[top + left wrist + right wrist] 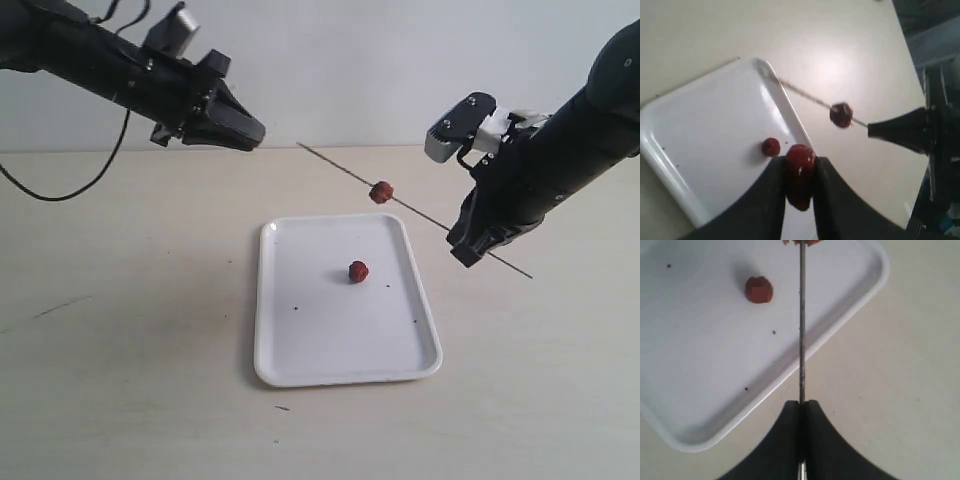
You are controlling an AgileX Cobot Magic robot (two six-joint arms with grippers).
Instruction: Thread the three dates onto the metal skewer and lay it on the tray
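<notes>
Exterior: the right gripper point(468, 243) clamps the skewer point(340, 167) above the tray point(300, 340). One date point(381, 192) is threaded and a second date point(358, 271) lies on the tray.

Left wrist: the left gripper point(802, 165) pinches the third date point(800, 187).

Right wrist: the jaws are shut on the skewer.

I judge the second threading is in hand; the next move calls for lining that date up with the tip.

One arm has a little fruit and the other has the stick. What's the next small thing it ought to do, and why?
Probably the left gripper should carry the held date to the free tip of the metal skewer and push it on. The right gripper holds the skewer out with a threaded date on it; the third date lies on the tray.
</notes>
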